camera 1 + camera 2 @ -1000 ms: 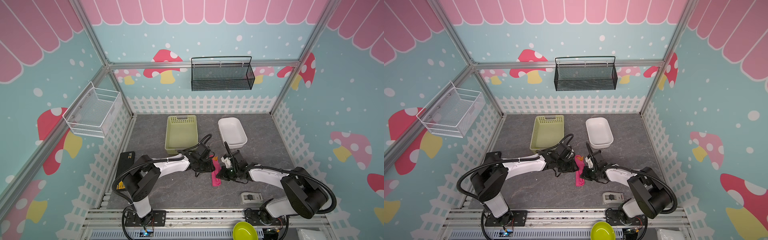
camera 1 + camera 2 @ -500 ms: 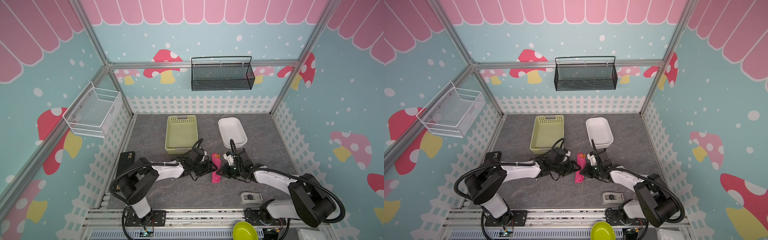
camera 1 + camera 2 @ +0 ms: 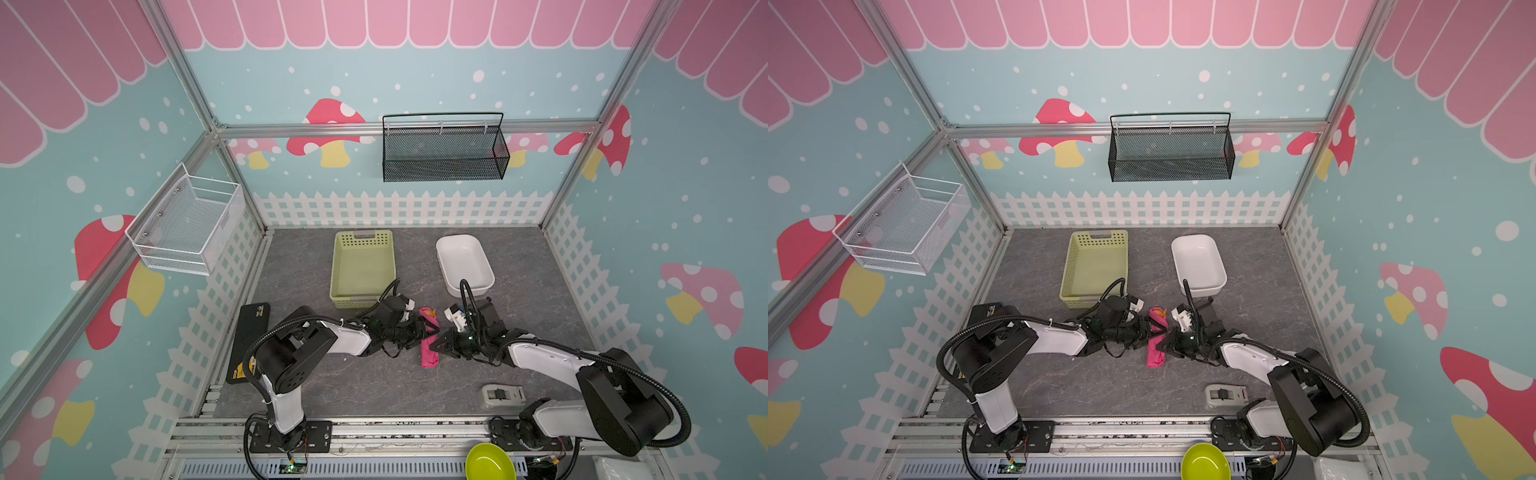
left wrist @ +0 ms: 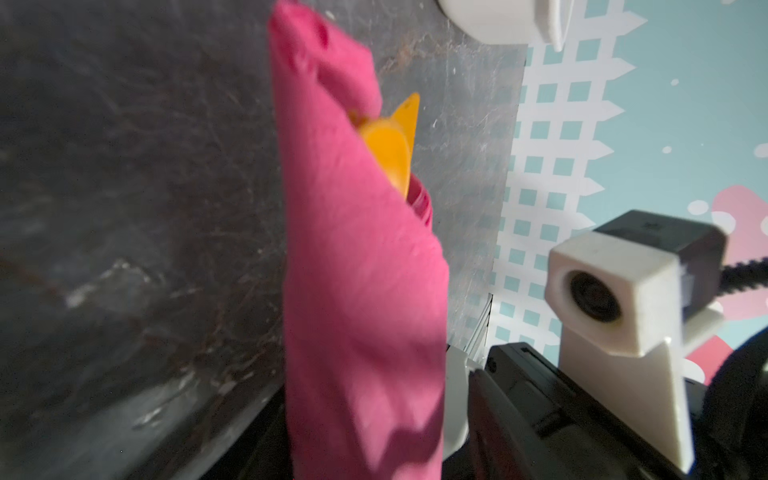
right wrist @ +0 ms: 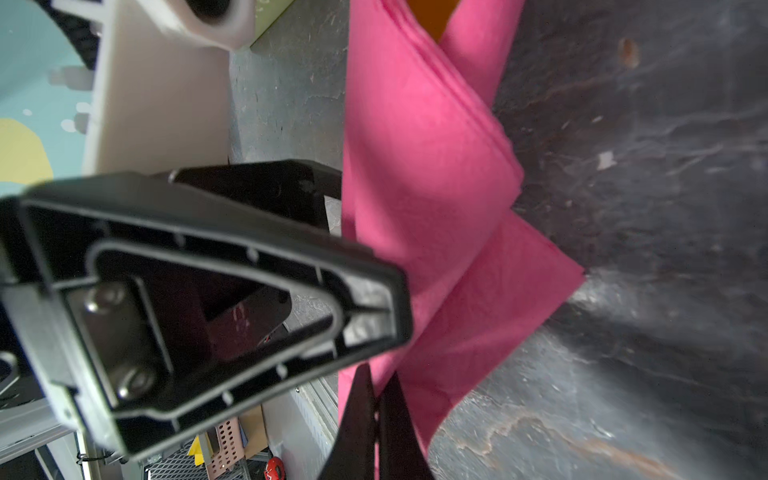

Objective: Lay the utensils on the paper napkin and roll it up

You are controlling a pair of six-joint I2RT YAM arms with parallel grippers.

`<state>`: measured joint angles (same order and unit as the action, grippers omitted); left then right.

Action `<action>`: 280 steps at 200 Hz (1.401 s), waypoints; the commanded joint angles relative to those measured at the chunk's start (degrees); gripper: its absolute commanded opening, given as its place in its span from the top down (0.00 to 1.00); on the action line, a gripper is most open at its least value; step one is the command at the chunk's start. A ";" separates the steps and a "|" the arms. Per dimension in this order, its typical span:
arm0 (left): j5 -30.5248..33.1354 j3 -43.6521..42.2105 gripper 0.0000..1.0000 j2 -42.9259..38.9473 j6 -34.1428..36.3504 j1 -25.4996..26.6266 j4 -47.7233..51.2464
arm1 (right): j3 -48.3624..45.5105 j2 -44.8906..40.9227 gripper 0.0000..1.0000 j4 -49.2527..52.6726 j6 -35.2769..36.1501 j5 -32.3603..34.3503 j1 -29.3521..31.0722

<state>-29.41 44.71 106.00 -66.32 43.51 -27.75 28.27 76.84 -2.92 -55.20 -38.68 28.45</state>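
Observation:
The magenta paper napkin (image 3: 428, 353) (image 3: 1154, 355) lies rolled into a narrow tube on the grey table, between the two arms. Orange tips of the utensils (image 3: 432, 312) (image 4: 390, 145) (image 5: 432, 16) stick out of its far end; the rest is wrapped inside. My left gripper (image 3: 430, 330) (image 3: 1156, 328) (image 4: 365, 457) reaches in from the left. It is open, with its fingers standing either side of the roll (image 4: 361, 291). My right gripper (image 3: 436, 343) (image 3: 1165, 343) (image 5: 376, 415) comes in from the right and is shut on a loose flap of the napkin (image 5: 424, 145).
Behind the left gripper stands the pale green basket (image 3: 337, 266), and behind the right one a white tub (image 3: 441, 266). A small grey device (image 3: 500, 395) lies front right and a black flat pad (image 3: 249, 340) lies at the left edge. A lime bowl (image 3: 489, 461) sits on the front rail.
My left gripper's jaws have spread wider around the roll and its arm has shifted slightly. The right gripper stays shut at the roll's right side. The roll has barely moved.

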 commanded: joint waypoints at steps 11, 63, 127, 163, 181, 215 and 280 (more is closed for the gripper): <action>-2.92 -1.15 0.43 2.84 -3.48 -0.70 -10.36 | -1.13 -1.43 0.99 -1.04 -0.61 -1.42 -0.38; -4.08 -2.17 0.52 4.23 -5.22 -0.70 -16.11 | -0.94 -1.87 0.99 -1.04 -0.87 -1.23 -0.41; -4.19 -2.35 0.63 4.05 -5.13 -0.70 -17.25 | -0.76 -2.41 0.99 -0.86 -1.31 -0.88 -0.59; -3.55 -2.36 0.72 2.79 -4.12 -0.79 -16.31 | -0.68 -3.34 0.99 -0.43 -1.31 -0.50 -0.59; -3.16 -2.17 0.75 1.53 -3.32 -0.96 -15.69 | -0.33 -4.33 0.98 0.59 -0.93 0.10 -0.59; -2.11 -0.52 0.75 -3.18 0.76 -2.46 -9.34 | 1.96 -8.70 0.83 5.65 1.15 3.94 -1.00; 1.41 11.88 0.76 -15.66 18.66 -5.40 15.20 | 8.11 -20.85 0.68 10.53 3.80 8.94 -3.66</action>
<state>-30.24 51.64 94.98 -56.51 38.85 -22.44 33.08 60.14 5.80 -52.62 -32.47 25.69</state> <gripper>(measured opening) 0.244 0.306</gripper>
